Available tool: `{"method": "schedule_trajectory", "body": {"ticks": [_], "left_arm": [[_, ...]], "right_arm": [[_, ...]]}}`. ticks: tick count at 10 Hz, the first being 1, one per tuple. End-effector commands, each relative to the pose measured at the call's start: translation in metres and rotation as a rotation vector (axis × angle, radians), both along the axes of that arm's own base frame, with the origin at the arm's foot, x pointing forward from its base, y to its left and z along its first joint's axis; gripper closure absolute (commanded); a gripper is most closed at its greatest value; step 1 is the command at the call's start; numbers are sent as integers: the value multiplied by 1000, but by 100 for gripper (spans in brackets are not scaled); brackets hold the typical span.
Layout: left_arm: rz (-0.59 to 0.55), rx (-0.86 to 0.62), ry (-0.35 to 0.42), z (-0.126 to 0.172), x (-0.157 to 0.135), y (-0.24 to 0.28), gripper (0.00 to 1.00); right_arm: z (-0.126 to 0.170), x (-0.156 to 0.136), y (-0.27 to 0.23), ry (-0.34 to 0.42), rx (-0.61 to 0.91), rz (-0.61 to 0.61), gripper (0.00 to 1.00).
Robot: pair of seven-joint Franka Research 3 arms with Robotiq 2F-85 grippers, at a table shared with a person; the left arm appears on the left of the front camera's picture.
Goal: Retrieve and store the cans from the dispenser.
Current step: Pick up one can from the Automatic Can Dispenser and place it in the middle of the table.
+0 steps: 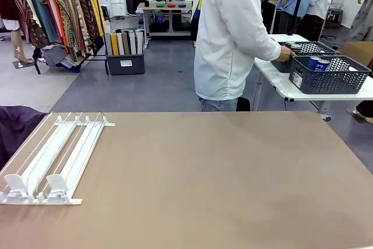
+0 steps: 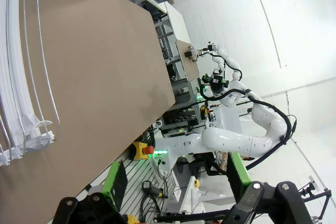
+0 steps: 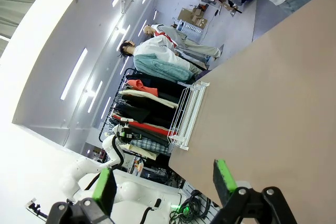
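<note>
Brown table (image 1: 204,173) bare over most of its surface. White dispenser (image 1: 55,158) lying flat along the left edge of the table, long rails running from the near-left part toward the far-left corner, two curved white stops at the near end, a row of small white clips at the far end. No can resting in the lanes. Beyond the far edge, standing with back turned toward the robot, a person in a white coat (image 1: 230,33), one hand (image 1: 285,54) reaching to a dark grey basket on a white side table (image 1: 280,83) at the far right. Nearer on that side table, a second dark grey perforated basket (image 1: 329,75), with blue cans (image 1: 319,62) standing upright inside it near its left wall; silver tops just visible. Dark purple cloth (image 1: 17,126) hanging beside the left edge of the table, just beside the far end of the dispenser. Left gripper (image 2: 181,211) raised well above the table near its near edge, fingers spread wide apart with green pads (image 2: 113,184) showing, nothing between them. Same dispenser (image 2: 21,77) seen in the left wrist view at the picture's left side. Right gripper (image 3: 165,190) also held high off the table, jaws wide apart, green pads (image 3: 223,177) facing each other, nothing held. Dispenser (image 3: 186,114) seen far off at the table edge in the right wrist view.
</note>
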State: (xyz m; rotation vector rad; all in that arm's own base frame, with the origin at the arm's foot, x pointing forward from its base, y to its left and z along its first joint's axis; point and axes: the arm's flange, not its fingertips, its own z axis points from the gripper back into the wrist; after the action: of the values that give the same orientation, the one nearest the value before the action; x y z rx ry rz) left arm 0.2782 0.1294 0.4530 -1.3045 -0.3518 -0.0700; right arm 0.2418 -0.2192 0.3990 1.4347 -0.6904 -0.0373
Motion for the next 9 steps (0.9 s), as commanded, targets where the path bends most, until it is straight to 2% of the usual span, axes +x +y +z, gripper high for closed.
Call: {"method": "schedule_trajectory", "body": {"ticks": [1, 9], "left_arm": [[5, -16, 4, 3, -1, -2, 0], [5, -16, 4, 3, -1, -2, 0]], "right_arm": [[4, 0, 0, 1, 1, 10, 0], [4, 0, 0, 1, 1, 10, 0]]}}
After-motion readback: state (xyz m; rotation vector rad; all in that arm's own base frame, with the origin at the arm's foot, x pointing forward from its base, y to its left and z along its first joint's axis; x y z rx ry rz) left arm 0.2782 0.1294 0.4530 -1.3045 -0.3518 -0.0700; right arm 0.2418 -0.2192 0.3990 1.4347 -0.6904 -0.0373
